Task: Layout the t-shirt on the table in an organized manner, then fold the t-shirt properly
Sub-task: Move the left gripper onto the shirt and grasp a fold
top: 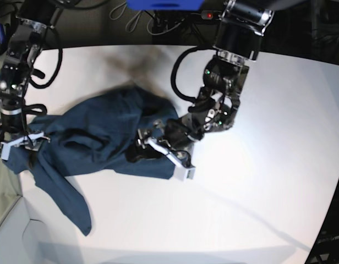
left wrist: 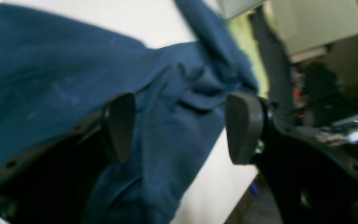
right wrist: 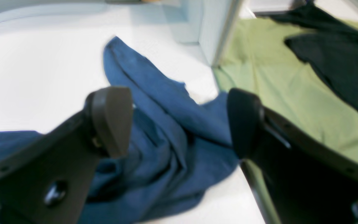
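T-shirt [top: 98, 143] rumpled on table [top: 257, 165], 2 grippers open over it.

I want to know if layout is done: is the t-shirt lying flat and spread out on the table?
No, the t-shirt lies bunched and wrinkled on the table, with one part trailing toward the near edge.

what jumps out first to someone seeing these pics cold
The rumpled navy t-shirt sprawls across the left half of the white table, one part trailing toward the near-left corner. Both tools stand open over it: the left tool at its right edge, the right tool at its far-left end.
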